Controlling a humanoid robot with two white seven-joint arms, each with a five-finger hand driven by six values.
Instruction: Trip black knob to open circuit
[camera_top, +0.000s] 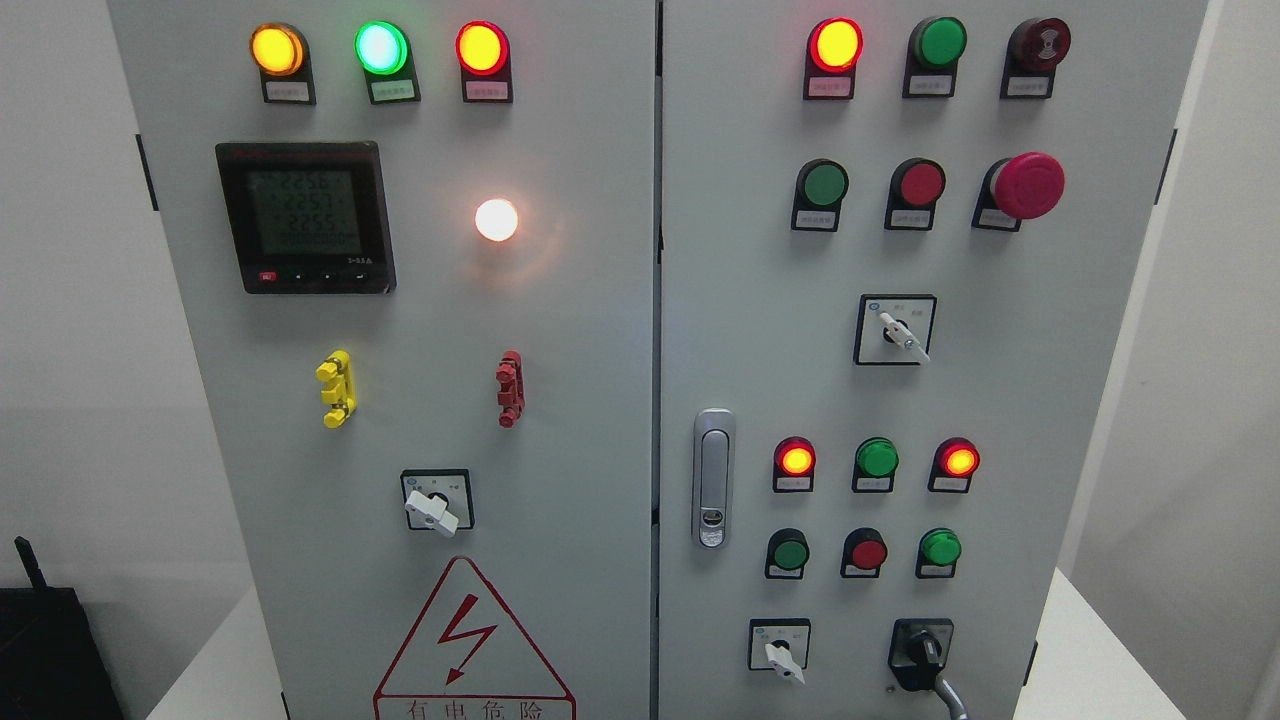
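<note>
The black knob (922, 650) sits at the lower right of the cabinet's right door (1080, 400), its handle pointing down and slightly right. A grey cable (952, 695) runs down from beneath it toward the bottom edge. Just to its left is a white selector (782, 655), tilted down to the right. Above the knob stands a row of three buttons, green (790, 553), red (868, 553) and green (941, 547), and above those, lamps in red (795, 458), green (877, 457) and red (958, 459), only the red ones lit. A door latch (713, 478) is mounted at the door's left edge. Neither robot hand shows in the head view, so their position relative to the knob and the state of their fingers cannot be told.
</note>
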